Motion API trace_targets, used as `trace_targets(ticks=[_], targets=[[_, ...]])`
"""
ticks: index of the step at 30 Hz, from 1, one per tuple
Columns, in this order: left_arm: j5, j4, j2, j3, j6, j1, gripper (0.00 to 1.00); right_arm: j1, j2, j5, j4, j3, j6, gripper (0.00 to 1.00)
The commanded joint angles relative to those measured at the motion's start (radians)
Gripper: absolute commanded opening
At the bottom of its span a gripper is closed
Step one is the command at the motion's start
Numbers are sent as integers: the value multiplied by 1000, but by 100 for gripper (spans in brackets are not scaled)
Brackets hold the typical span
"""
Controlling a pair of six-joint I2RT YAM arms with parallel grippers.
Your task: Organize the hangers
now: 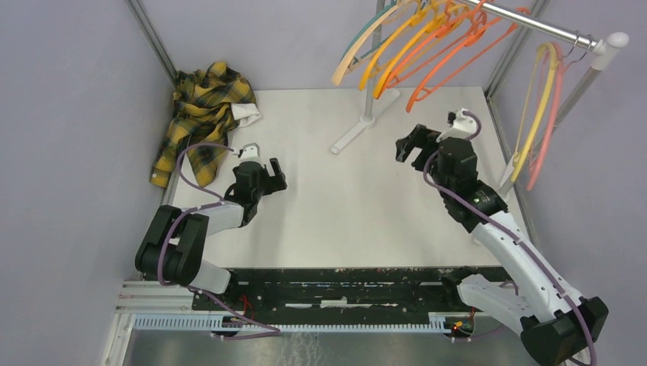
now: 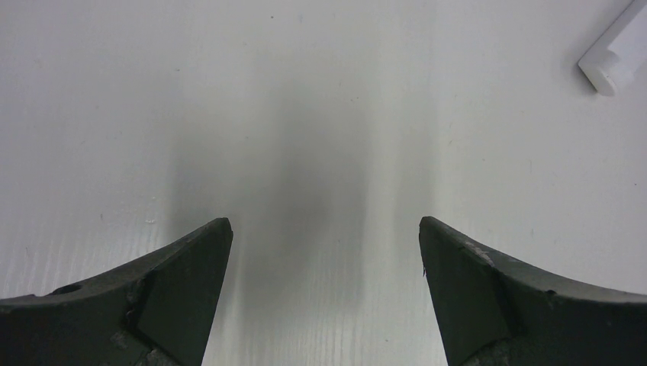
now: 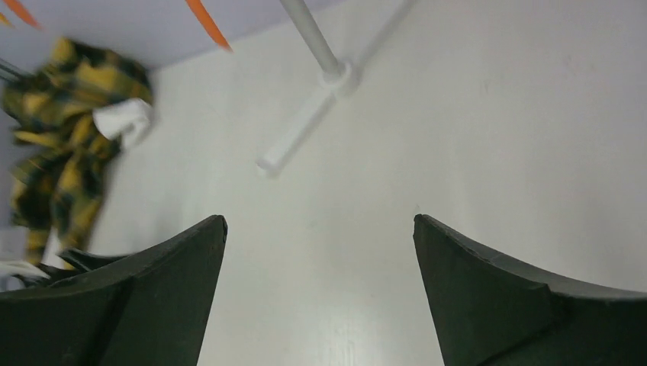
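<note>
Hangers [image 1: 427,46] of thin curved plastic, orange to teal, hang bunched on the silver metal rail [image 1: 534,23], a yellow and pink pair [image 1: 538,107] apart near its right end, so little seems left, while the left claw [image 1: 275,175] and right claw [image 1: 410,149] gape wide and hold nothing over the white surface [image 1: 351,213].

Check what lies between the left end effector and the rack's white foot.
Only bare table between left end effector and rack foot; left wrist view shows it.
</note>
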Motion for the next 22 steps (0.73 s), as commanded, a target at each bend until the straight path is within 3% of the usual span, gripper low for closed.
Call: trace_targets(ticks=[1,6,10,18,22], targets=[[-50,5,10,34,35,-3,99,62,-38,144,-15,-113,-67,100],[-50,2,24,44,43,-12,99,124,1,134,10,-212,-103,100],[-50,3,29,48,61,-32,99,183,102,46,138,-277,-148,100],[-47,-4,25,58,99,-67,99,303,403,100,152,-134,-239,100],[-39,-4,21,56,98,-67,99,321,427,117,173,-138,-248,100]])
